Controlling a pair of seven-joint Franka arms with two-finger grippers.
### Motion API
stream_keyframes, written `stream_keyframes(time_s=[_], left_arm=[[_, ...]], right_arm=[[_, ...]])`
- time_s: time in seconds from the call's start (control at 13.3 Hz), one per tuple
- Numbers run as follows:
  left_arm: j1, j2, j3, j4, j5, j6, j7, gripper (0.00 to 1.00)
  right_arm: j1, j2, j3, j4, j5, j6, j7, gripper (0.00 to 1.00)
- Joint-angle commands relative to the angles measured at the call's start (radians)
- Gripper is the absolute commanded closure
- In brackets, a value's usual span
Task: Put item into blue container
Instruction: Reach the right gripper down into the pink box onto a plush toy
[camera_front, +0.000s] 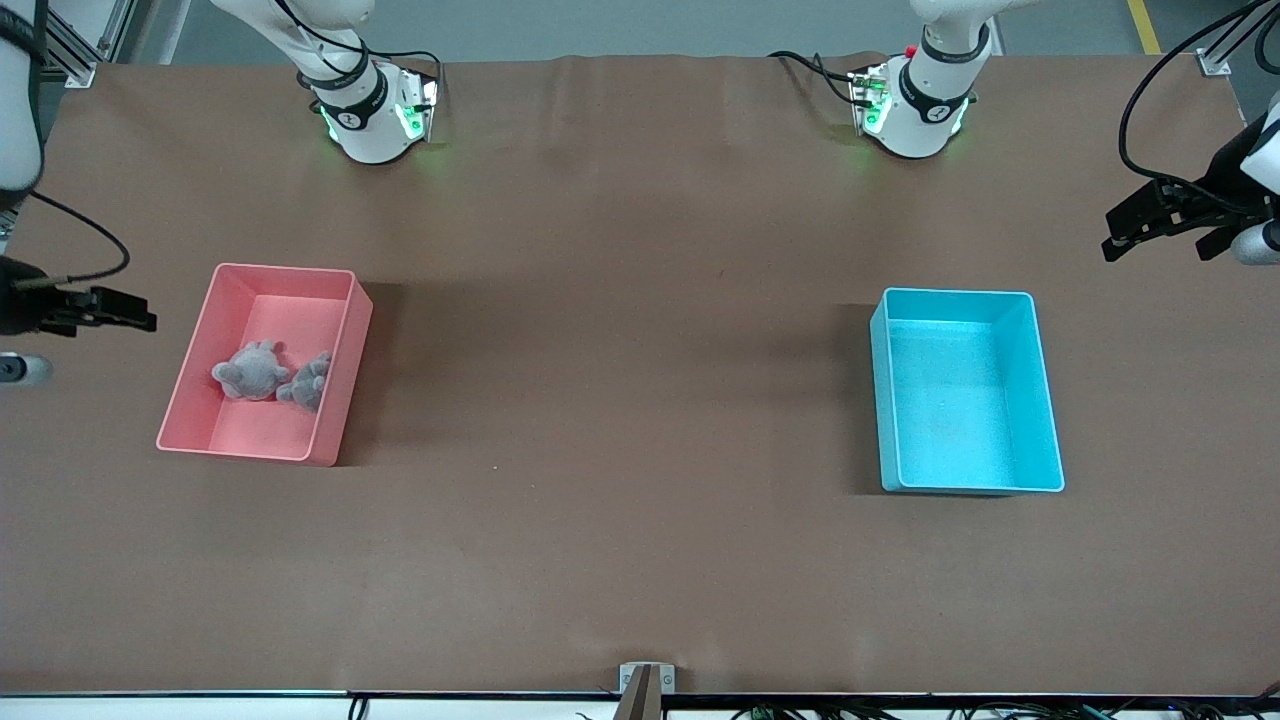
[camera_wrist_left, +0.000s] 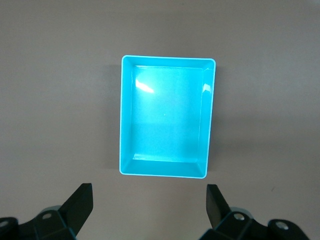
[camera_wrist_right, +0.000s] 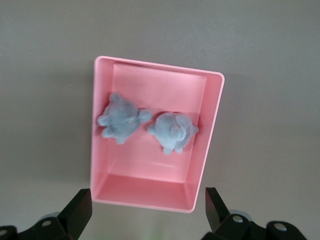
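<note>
A brown tabletop (camera_front: 620, 400) stretches between two Franka arms, each poised above its own end with nothing in hand. The blue container (camera_front: 965, 392), a light-blue rectangular bin with straight walls and rounded corners, sits toward the left arm's end of the tabletop, its floor bare and glossy in the left wrist view (camera_wrist_left: 167, 117). Well apart from it, toward the right arm's end, stands a pink bin (camera_front: 265, 362) of the same size, turned slightly askew. Inside the pink bin lie two grey plush toys (camera_front: 272, 376) side by side, touching or nearly so, roughly midway along its length; the right wrist view shows them as soft, rounded animal shapes (camera_wrist_right: 145, 126) resting on the pink floor (camera_wrist_right: 150, 172). The left gripper (camera_front: 1165, 222) hangs high in the air over the tabletop at the left arm's end, above the blue container's area, its black fingers (camera_wrist_left: 80, 202) spread wide and holding nothing. The right gripper (camera_front: 105, 308) hovers high over the tabletop at the right arm's end, above the pink bin's area, its fingers (camera_wrist_right: 79, 210) likewise spread wide and empty.
</note>
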Motion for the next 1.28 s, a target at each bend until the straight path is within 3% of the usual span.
stream_keyframes(time_s=[0.0,0.38,1.2], left_arm=[[0.003,0.012,-0.006,0.022,0.020,-0.011,-0.009,0.00],[0.020,0.043,-0.006,0.021,0.020,-0.002,-0.005,0.00],[0.063,0.041,-0.006,0.024,0.014,-0.002,0.006,0.00]], right_arm=[[-0.033,-0.024,0.014,-0.146,-0.012,0.131,-0.044,0.00],[-0.042,-0.012,0.014,-0.304,-0.008,0.318,-0.052,0.00],[-0.091,0.149,0.014,-0.396,-0.003,0.610,-0.112,0.00]])
